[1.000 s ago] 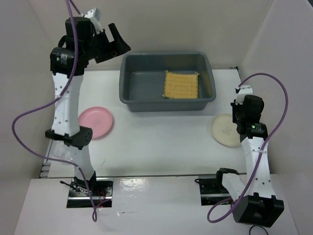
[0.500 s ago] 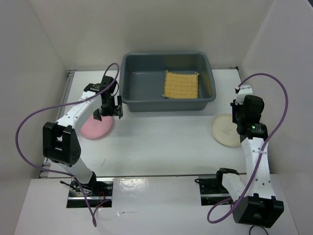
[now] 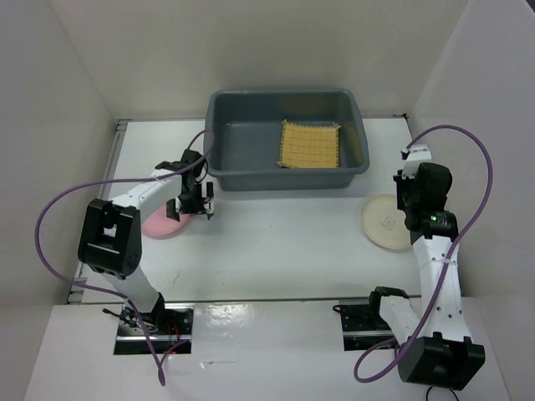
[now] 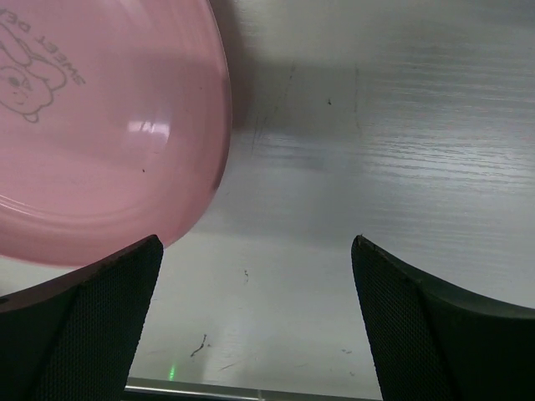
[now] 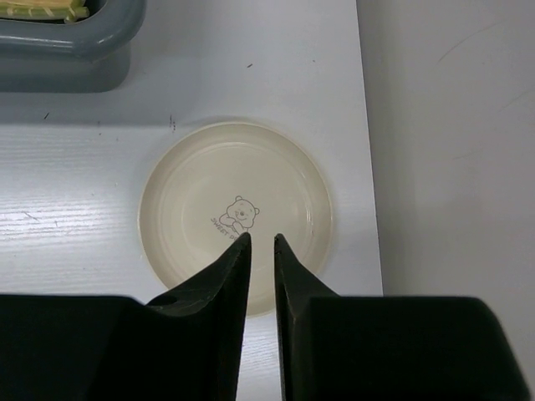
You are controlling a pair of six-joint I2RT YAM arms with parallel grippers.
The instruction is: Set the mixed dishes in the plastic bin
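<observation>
A pink round bowl (image 3: 157, 223) sits on the white table (image 3: 276, 242) just beside the left gripper (image 3: 191, 203), on its outer side, away from the other arm. In the left wrist view the bowl (image 4: 109, 142) fills the upper corner and its rim runs down to one of the fingers (image 4: 100, 317); whether they touch cannot be told. The left gripper (image 4: 253, 251) stands with its jaws spread wide, low over bare table, with nothing between them.

The cream round flat plate (image 3: 381, 222) lies flat right under the right gripper (image 3: 408, 200). In the right wrist view the plate (image 5: 192, 209), with a small bear printed at its centre, sits just ahead of the fingertips. The right gripper (image 5: 262, 238) has its jaws drawn close, only a narrow slit between them, and clasps nothing; it hangs above the plate without touching it.

The square yellow woven bamboo mat (image 3: 310, 144) lies inside the grey plastic bin (image 3: 219, 159), at the end nearer the right gripper. The bin stands beyond both grippers, toward the far wall, close to the left gripper and farther from the right. One of its rounded corners (image 5: 58, 42) shows ahead of the right gripper's fingers, off to the side.

Purple cables (image 3: 50, 225) loop from both arms.
</observation>
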